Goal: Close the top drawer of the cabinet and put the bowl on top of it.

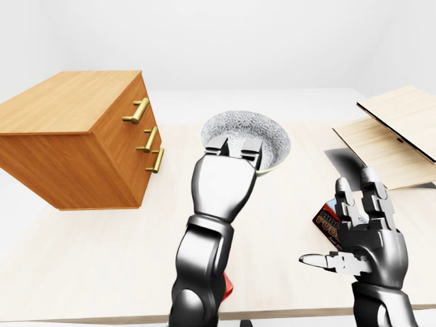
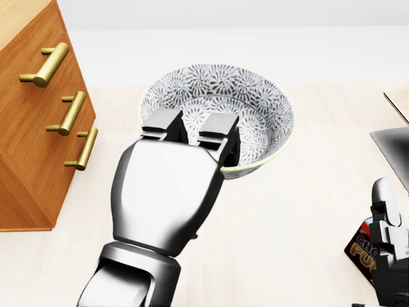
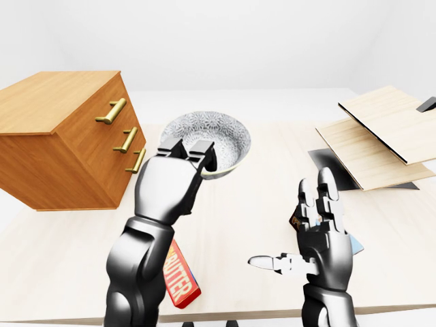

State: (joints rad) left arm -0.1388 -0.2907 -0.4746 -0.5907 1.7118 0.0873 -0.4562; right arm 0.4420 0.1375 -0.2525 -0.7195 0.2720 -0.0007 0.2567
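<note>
Left hand [image 2: 167, 192]: two fingers [image 2: 163, 125] hooked over the near rim of the bowl [image 2: 255, 109] and reaching inside it. The thumb is hidden under the rim, so this reads as a pinch on that one edge, though the underside contact cannot be confirmed. The bowl is tipped, its patterned inside facing the cameras, and it looks to be held clear of the table [image 1: 88, 252]. In the left-eye view it sits to the right of the cabinet [image 1: 75, 136], beside the drawer face but apart from it, and not over the cabinet's top. The three brass handles [image 2: 45, 64] line up and the top drawer looks flush with the two below it, so I judge the closing step done and the bowl transfer in hand. Right hand [image 1: 368, 231]: fingers spread, thumb out sideways, holding nothing, well to the right of the cabinet near a pudding box [image 1: 328, 219]. A butter box [image 3: 178, 279] lies at the table's near edge, and pale boards [image 3: 381, 129] lie farthest right from the cabinet. Next move, as I judge it: carry the bowl up and left across the cabinet's top edge, level it, set its base on the wood, then open the fingers. A one-edge pinch on a tipped bowl may slip.
</note>
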